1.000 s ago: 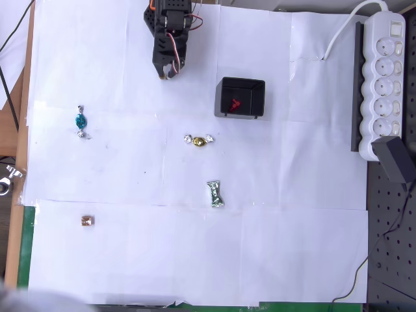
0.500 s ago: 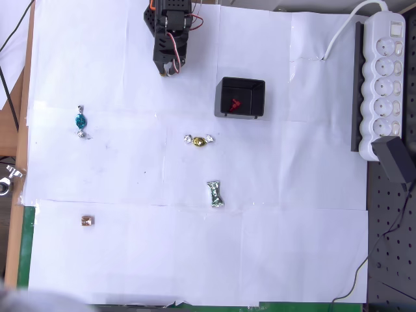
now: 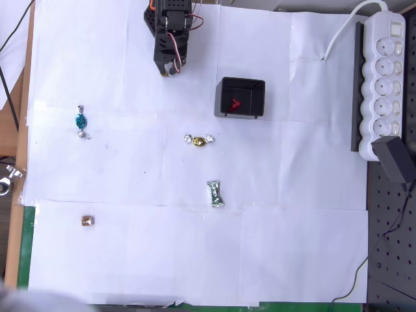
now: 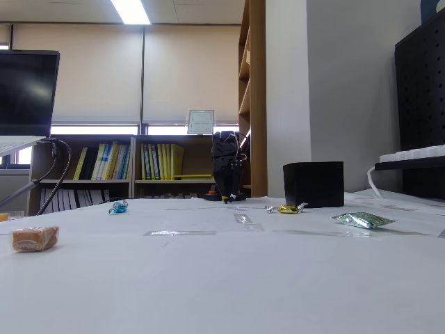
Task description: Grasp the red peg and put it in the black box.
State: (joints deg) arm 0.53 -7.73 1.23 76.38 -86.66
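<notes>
From above, the pincer [image 3: 169,70] points down near the top of the white worktop [image 3: 130,260]. I cannot tell if it is open or closed. Nothing is in it. To its right, a little apart, sits the black box [image 3: 241,97]. The red peg [image 3: 234,103] lies inside the box. Below the box lie a gold candy [image 3: 199,140] and a green candy [image 3: 215,194]. A blue candy [image 3: 80,121] is far left.

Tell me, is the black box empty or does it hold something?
Not empty. In the overhead view the black box holds a small red peg lying on its dark floor, inside the walls.
</notes>
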